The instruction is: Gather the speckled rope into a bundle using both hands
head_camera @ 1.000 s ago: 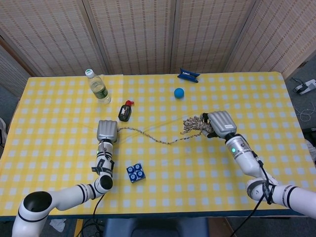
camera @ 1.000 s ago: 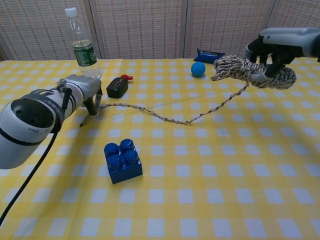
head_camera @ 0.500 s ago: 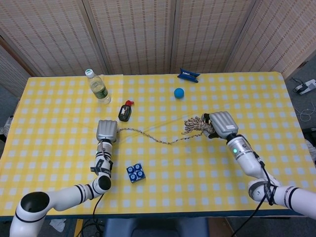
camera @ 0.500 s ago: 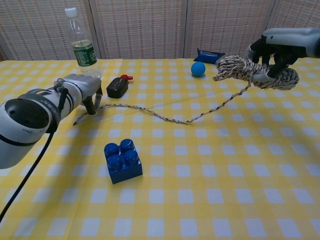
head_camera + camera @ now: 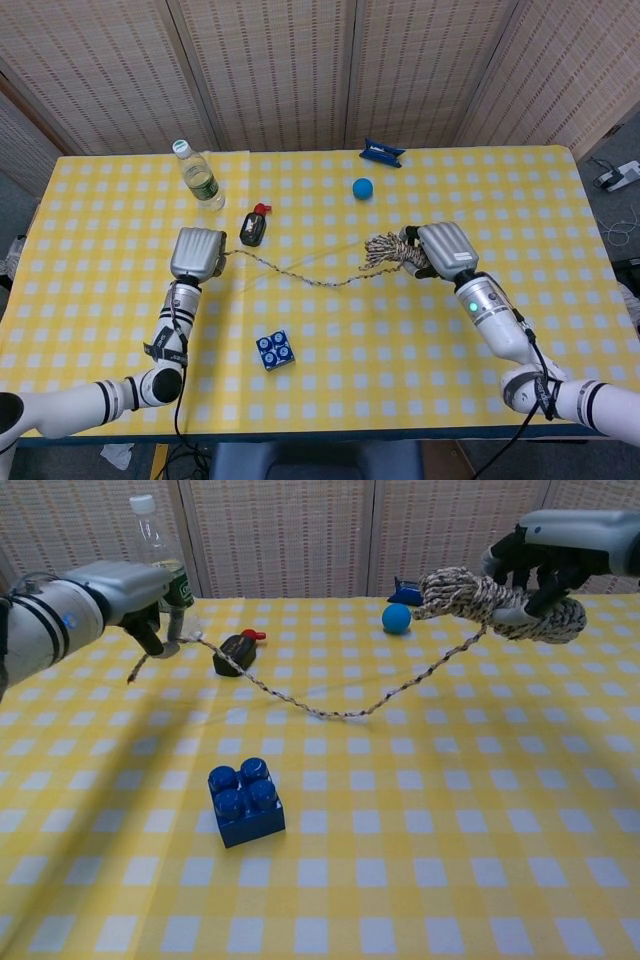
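Note:
The speckled rope (image 5: 300, 276) (image 5: 330, 709) sags in mid-air between my two hands. My right hand (image 5: 446, 250) (image 5: 556, 555) holds the coiled bundle (image 5: 388, 250) (image 5: 480, 602) of rope above the right half of the table. My left hand (image 5: 196, 252) (image 5: 125, 590) pinches the rope near its free end, raised above the table's left side. A short tail (image 5: 135, 667) hangs below that hand.
A blue toy brick (image 5: 273, 350) (image 5: 245, 800) lies near the front. A black bottle with a red cap (image 5: 253, 227) (image 5: 231, 653), a water bottle (image 5: 199, 176) (image 5: 160, 565), a blue ball (image 5: 362, 187) (image 5: 397, 618) and a blue packet (image 5: 382, 152) stand further back on the yellow checked cloth (image 5: 560, 200).
My left hand has risen off the table, lifting the rope's end. The loose stretch now hangs in the air. My right hand has lifted slightly with the bundle.

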Action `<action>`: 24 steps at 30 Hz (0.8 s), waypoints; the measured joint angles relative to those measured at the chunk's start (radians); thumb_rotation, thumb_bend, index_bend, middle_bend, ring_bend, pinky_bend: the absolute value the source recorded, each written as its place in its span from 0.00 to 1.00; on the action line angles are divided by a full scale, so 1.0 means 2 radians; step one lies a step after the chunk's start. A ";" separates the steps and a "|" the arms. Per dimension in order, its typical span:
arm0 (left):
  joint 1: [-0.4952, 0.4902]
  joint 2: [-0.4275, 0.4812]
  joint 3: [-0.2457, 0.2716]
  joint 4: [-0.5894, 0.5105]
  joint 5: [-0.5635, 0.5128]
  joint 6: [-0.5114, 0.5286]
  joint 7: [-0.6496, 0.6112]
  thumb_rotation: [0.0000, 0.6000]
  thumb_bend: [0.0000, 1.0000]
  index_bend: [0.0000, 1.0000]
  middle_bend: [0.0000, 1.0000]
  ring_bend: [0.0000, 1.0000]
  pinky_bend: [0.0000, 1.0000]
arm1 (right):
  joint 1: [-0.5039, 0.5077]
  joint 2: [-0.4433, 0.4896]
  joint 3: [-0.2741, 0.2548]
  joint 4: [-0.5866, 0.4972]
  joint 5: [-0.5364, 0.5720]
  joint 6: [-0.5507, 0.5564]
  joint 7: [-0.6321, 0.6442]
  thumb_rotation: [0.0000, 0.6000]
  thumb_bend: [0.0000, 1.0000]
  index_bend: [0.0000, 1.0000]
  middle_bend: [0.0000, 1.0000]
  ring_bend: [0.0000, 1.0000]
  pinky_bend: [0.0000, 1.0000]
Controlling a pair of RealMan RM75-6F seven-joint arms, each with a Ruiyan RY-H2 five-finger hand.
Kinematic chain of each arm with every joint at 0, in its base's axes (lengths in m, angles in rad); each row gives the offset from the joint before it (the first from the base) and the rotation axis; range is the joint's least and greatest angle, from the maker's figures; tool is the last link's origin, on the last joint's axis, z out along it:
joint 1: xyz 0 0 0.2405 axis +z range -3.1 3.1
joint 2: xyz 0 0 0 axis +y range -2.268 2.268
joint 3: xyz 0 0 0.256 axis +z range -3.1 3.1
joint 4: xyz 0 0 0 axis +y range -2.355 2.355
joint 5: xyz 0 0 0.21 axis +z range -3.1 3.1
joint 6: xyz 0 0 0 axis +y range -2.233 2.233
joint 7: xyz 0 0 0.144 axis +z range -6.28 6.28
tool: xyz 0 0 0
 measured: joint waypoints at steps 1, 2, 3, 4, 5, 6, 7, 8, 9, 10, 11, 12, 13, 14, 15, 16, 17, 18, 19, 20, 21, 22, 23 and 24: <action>0.006 0.012 0.003 -0.014 0.014 0.004 -0.008 0.95 0.40 0.74 0.97 0.88 0.91 | 0.000 0.000 0.001 -0.003 -0.001 0.001 0.000 1.00 0.57 0.59 0.56 0.53 0.67; 0.013 0.029 0.007 -0.032 0.032 0.011 -0.020 0.95 0.40 0.74 0.97 0.88 0.91 | 0.001 0.001 0.004 -0.007 -0.002 0.002 0.000 1.00 0.57 0.59 0.56 0.53 0.67; 0.019 0.041 0.009 -0.046 0.046 0.015 -0.029 0.95 0.40 0.74 0.97 0.88 0.91 | 0.002 0.001 0.005 -0.011 -0.003 0.003 0.000 1.00 0.57 0.59 0.56 0.53 0.67; 0.025 0.054 0.012 -0.058 0.060 0.019 -0.039 0.95 0.40 0.74 0.97 0.88 0.91 | 0.004 0.001 0.007 -0.013 -0.003 0.004 -0.001 1.00 0.57 0.59 0.56 0.53 0.67; 0.032 0.070 0.015 -0.075 0.078 0.025 -0.054 0.96 0.40 0.74 0.97 0.88 0.91 | 0.007 0.000 0.009 -0.016 -0.003 0.004 -0.004 1.00 0.57 0.59 0.56 0.53 0.67; 0.038 0.082 0.017 -0.086 0.091 0.028 -0.065 0.97 0.40 0.74 0.97 0.88 0.91 | 0.009 -0.001 0.011 -0.018 -0.003 0.005 -0.006 1.00 0.58 0.59 0.56 0.53 0.67; 0.043 0.094 0.019 -0.097 0.105 0.030 -0.076 0.98 0.40 0.74 0.97 0.88 0.91 | 0.012 -0.002 0.012 -0.019 -0.002 0.005 -0.010 1.00 0.58 0.59 0.56 0.53 0.67; 0.049 0.109 0.021 -0.111 0.123 0.034 -0.092 0.98 0.40 0.74 0.97 0.88 0.91 | 0.015 -0.004 0.014 -0.021 -0.001 0.005 -0.015 1.00 0.58 0.59 0.56 0.53 0.67; 0.054 0.120 0.023 -0.122 0.136 0.036 -0.102 0.96 0.40 0.74 0.97 0.88 0.91 | 0.018 -0.006 0.015 -0.021 0.000 0.006 -0.020 1.00 0.58 0.59 0.56 0.53 0.67; 0.058 0.130 0.025 -0.132 0.150 0.039 -0.112 0.96 0.40 0.74 0.97 0.88 0.91 | 0.020 -0.009 0.017 -0.022 0.001 0.007 -0.025 1.00 0.58 0.59 0.56 0.53 0.67; 0.063 0.143 0.027 -0.144 0.168 0.042 -0.125 0.96 0.40 0.74 0.97 0.88 0.91 | 0.025 -0.014 0.019 -0.024 0.004 0.010 -0.033 1.00 0.58 0.59 0.56 0.53 0.67; 0.066 0.152 0.028 -0.154 0.181 0.044 -0.134 0.97 0.40 0.74 0.97 0.88 0.91 | 0.028 -0.018 0.022 -0.025 0.008 0.012 -0.040 1.00 0.59 0.59 0.56 0.53 0.67; 0.069 0.160 0.030 -0.163 0.194 0.045 -0.144 0.99 0.40 0.74 0.97 0.88 0.91 | 0.032 -0.023 0.024 -0.026 0.012 0.014 -0.046 1.00 0.59 0.59 0.56 0.53 0.67; 0.073 0.171 0.032 -0.175 0.211 0.047 -0.157 1.00 0.40 0.74 0.97 0.88 0.91 | 0.038 -0.030 0.027 -0.028 0.018 0.017 -0.055 1.00 0.59 0.59 0.56 0.53 0.67; 0.075 0.178 0.033 -0.183 0.222 0.047 -0.168 1.00 0.40 0.74 0.97 0.88 0.91 | 0.041 -0.035 0.029 -0.029 0.022 0.020 -0.061 1.00 0.59 0.59 0.56 0.53 0.67; 0.077 0.185 0.033 -0.192 0.232 0.047 -0.178 1.00 0.40 0.74 0.97 0.88 0.91 | 0.045 -0.040 0.031 -0.030 0.026 0.022 -0.068 1.00 0.59 0.59 0.56 0.53 0.67; 0.079 0.191 0.034 -0.202 0.244 0.047 -0.191 1.00 0.40 0.74 0.97 0.88 0.91 | 0.050 -0.045 0.034 -0.032 0.032 0.025 -0.076 1.00 0.59 0.59 0.56 0.53 0.67; 0.081 0.196 0.034 -0.208 0.253 0.047 -0.200 1.00 0.40 0.74 0.97 0.88 0.91 | 0.054 -0.051 0.036 -0.033 0.038 0.027 -0.083 1.00 0.59 0.59 0.56 0.53 0.67; 0.081 0.200 0.034 -0.213 0.261 0.046 -0.208 1.00 0.40 0.74 0.97 0.88 0.91 | 0.058 -0.056 0.038 -0.034 0.044 0.030 -0.089 1.00 0.59 0.59 0.56 0.53 0.67; 0.082 0.207 0.034 -0.221 0.271 0.045 -0.218 1.00 0.40 0.74 0.97 0.88 0.91 | 0.064 -0.064 0.042 -0.035 0.052 0.034 -0.097 1.00 0.60 0.60 0.56 0.53 0.67; 0.082 0.212 0.034 -0.227 0.278 0.044 -0.224 1.00 0.40 0.74 0.97 0.88 0.91 | 0.068 -0.070 0.045 -0.036 0.058 0.037 -0.102 1.00 0.60 0.60 0.56 0.53 0.67; 0.082 0.216 0.033 -0.233 0.284 0.043 -0.231 1.00 0.40 0.74 0.97 0.88 0.91 | 0.072 -0.076 0.047 -0.037 0.063 0.041 -0.108 1.00 0.61 0.60 0.56 0.53 0.67; 0.081 0.219 0.031 -0.239 0.289 0.042 -0.240 1.00 0.40 0.74 0.97 0.88 0.91 | 0.077 -0.084 0.051 -0.037 0.070 0.047 -0.117 1.00 0.61 0.60 0.56 0.54 0.67; 0.081 0.222 0.030 -0.244 0.292 0.040 -0.246 1.00 0.40 0.74 0.97 0.88 0.91 | 0.082 -0.090 0.053 -0.037 0.074 0.050 -0.123 1.00 0.62 0.61 0.56 0.54 0.67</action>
